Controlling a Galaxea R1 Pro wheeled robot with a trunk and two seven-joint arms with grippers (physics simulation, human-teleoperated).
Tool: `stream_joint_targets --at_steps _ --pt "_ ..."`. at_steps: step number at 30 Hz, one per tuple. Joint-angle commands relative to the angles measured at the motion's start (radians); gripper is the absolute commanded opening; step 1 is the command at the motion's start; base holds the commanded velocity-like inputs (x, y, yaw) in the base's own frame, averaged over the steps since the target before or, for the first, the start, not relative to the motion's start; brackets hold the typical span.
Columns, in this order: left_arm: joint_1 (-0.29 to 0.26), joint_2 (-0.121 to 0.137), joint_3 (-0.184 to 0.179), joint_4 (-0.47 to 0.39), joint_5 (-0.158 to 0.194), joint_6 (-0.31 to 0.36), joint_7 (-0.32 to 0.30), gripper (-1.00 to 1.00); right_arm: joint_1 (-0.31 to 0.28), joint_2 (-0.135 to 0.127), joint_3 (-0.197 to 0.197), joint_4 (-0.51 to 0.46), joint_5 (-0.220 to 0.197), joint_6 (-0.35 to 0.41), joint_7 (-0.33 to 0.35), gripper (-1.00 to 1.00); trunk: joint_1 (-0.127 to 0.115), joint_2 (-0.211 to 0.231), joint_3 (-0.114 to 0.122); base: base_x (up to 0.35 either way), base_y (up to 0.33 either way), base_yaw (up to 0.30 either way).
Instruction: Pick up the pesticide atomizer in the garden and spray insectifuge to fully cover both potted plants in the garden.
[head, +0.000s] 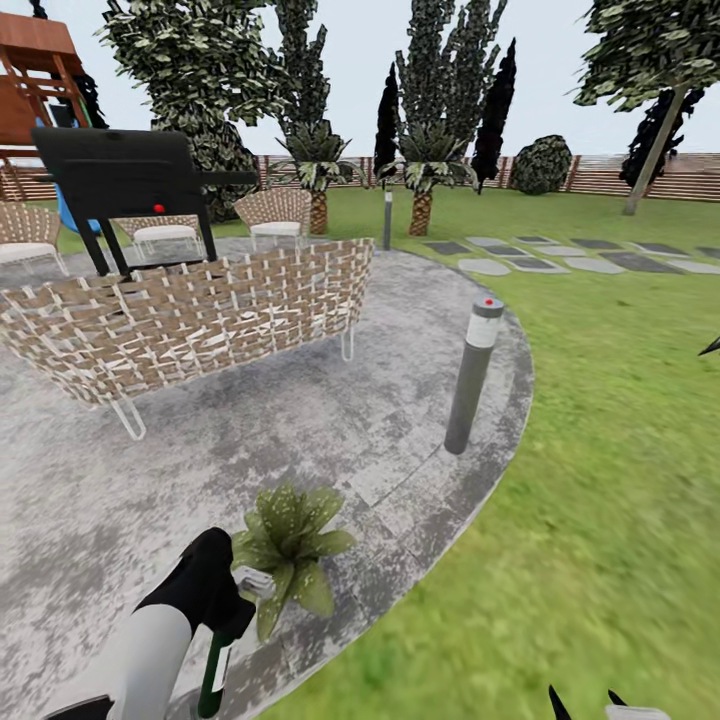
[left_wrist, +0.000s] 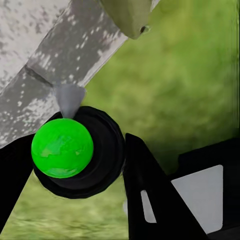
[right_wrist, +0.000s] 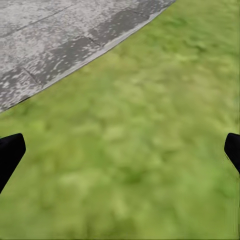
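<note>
- Pesticide atomizer (head: 213, 672) pinched in the left gripper (head: 228, 610), bottle hanging neck-up, whitish trigger head (head: 254, 581) at the leaves of a potted plant (head: 288, 553) on the patio (head: 400, 480) edge.
- Seen from the left wrist, black fingers (left_wrist: 150, 195) clamped round the bottle's neck.
- Right gripper (right_wrist: 120, 150) spread wide over the lawn (right_wrist: 150, 125), carrying nothing.
- Best practice, by judgement: nozzle aimed squarely at the rosette, grip kept firm, spray swept across every leaf.

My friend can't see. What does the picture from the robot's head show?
The robot's left gripper holds a green spray bottle right beside a small spiky plant on a round grey patio. Behind are a woven sofa, a black grill, a grey lamp post, lawn and trees.
</note>
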Motion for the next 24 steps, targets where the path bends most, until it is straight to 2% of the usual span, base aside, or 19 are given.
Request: stream_joint_targets --at_steps 1,12,19,24 --pt "-0.001 -0.002 0.008 0.004 -0.011 0.004 -0.009 -1.00 -0.002 0.000 -0.008 0.000 0.004 -0.004 0.008 1.00 0.000 0.000 -0.001 0.142 -0.231 0.024" --pt "-0.001 -0.005 0.011 0.044 -0.009 0.004 -0.019 -1.00 -0.002 -0.002 -0.009 0.000 0.005 -0.004 0.008 1.00 0.000 0.000 -0.001 0.085 -0.251 0.002" --pt "-0.001 -0.002 0.009 0.075 -0.014 0.003 -0.027 -1.00 -0.002 -0.002 -0.009 0.000 0.005 -0.004 0.008 1.00 0.000 0.000 -0.001 -0.092 -0.255 0.000" --pt "-0.001 0.002 0.009 0.070 -0.015 0.003 -0.025 -1.00 -0.002 -0.001 -0.008 0.000 0.006 -0.004 0.008 1.00 0.000 0.000 -0.001 -0.044 -0.062 0.000"
